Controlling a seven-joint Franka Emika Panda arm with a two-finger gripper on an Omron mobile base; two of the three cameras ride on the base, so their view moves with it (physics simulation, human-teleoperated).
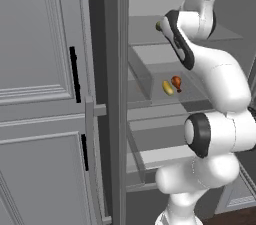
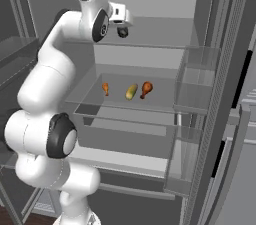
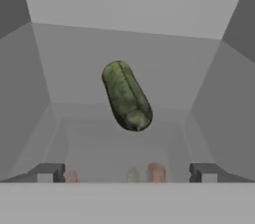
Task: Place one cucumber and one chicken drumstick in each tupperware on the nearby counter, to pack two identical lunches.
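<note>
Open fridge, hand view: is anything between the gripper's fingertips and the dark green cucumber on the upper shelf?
Nothing. In the hand view the open gripper faces the cucumber across bare grey shelf; neither fingertip touches it.

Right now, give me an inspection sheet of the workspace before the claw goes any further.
Surface: upper fridge shelf and glass middle shelf, both level.
Job's things: dark green cucumber on the upper shelf, ahead of the claw and untouched. On the middle shelf, two chicken drumsticks with a yellow-green cucumber between them, all apart.
Clutter: nothing seen.
Grippers: claw open wide, holding nothing, lined up on the dark green cucumber.
Cables: nothing seen.
Surroundings: open fridge door bins; grey panelled cabinet doors.
</note>
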